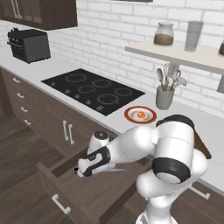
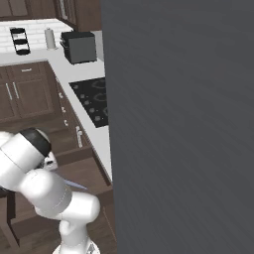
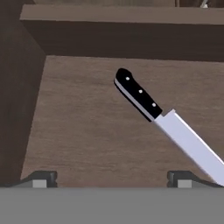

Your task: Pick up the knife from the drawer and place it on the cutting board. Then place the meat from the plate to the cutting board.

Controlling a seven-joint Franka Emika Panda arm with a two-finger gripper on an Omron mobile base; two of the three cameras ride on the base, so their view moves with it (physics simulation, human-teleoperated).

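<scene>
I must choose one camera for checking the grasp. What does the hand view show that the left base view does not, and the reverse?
Hand view alone: the dark riveted handle of the slim silver-bladed knife, lying flat and diagonal, and the two fingertips of the end effector spread wide, touching nothing.

Left base view alone: the round white red-rimmed plate with the small orange-pink meat on the counter, beside the black cooktop.

Both: the pulled-out dark-brown wooden drawer and the knife blade inside it.

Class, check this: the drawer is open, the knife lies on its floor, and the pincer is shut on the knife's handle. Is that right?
Not quite. The drawer is open and the knife lies on its floor, but the pincer is open above it, holding nothing. The hand view shows this.
</scene>
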